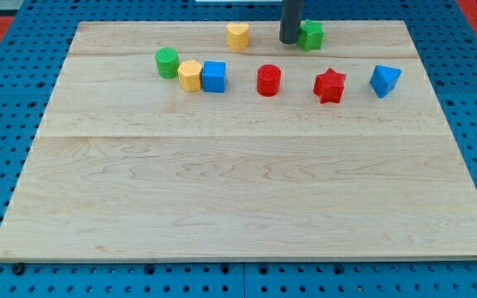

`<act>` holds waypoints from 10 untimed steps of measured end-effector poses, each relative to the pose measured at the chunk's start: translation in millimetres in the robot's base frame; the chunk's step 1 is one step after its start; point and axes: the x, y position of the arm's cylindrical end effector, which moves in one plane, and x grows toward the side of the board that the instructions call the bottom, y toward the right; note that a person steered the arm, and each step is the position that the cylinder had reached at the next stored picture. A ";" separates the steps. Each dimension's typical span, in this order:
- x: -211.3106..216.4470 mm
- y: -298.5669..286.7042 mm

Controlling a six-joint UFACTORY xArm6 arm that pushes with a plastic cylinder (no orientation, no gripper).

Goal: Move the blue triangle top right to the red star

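Note:
The blue triangle (pixel 384 80) lies near the board's upper right, just right of the red star (pixel 330 85), with a small gap between them. My tip (pixel 289 40) is near the view's top, touching or right beside the left side of a green star-like block (pixel 310 35). The tip is up and left of the red star and well left of the blue triangle.
A red cylinder (pixel 268 80) sits left of the red star. A blue cube (pixel 214 76), a yellow hexagon-like block (pixel 190 75) and a green cylinder (pixel 167 63) cluster at the upper left. A yellow heart-like block (pixel 238 36) lies near the wooden board's (pixel 238 182) top edge.

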 end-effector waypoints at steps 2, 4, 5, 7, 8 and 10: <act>-5.4 19.6; -15.3 20.2; 30.0 32.4; 57.2 188.8; 155.3 209.7; 127.8 130.5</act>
